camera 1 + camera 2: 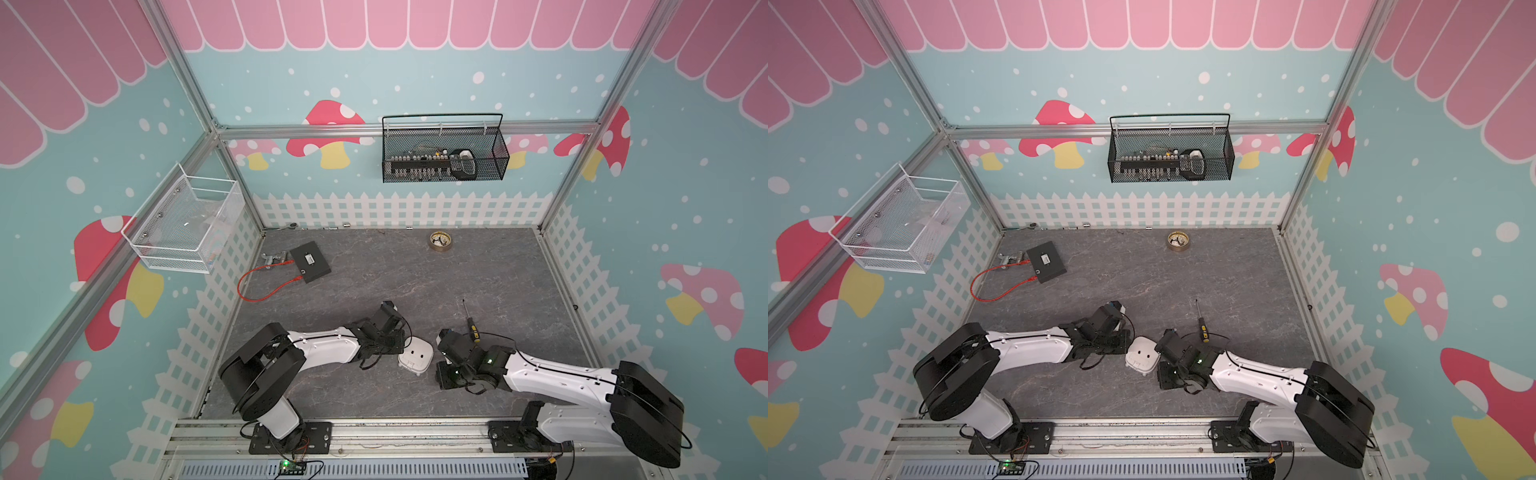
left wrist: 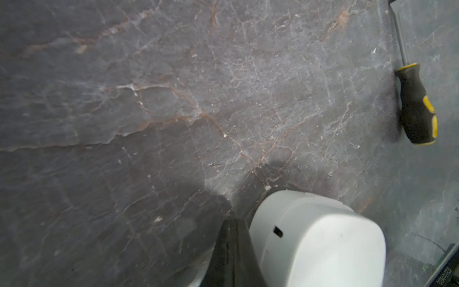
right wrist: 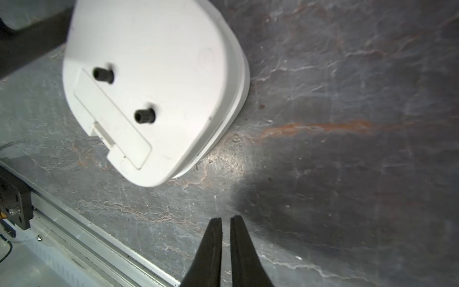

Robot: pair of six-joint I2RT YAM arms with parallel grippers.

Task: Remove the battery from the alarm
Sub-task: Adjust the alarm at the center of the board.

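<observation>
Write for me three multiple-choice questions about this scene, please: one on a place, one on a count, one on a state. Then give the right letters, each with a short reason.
1. Where does the clock lie?
A) in the wall basket
B) on the table, between the left gripper and the right gripper
C) on top of the screwdriver

2. How many black knobs stand on its back?
A) one
B) two
C) four

3. The cover on its back is:
A) in place
B) lying on the table
C) held in a gripper

Answers:
1 B: both top views show it there.
2 B: the right wrist view shows two.
3 A: it sits in the back of the clock.
</observation>
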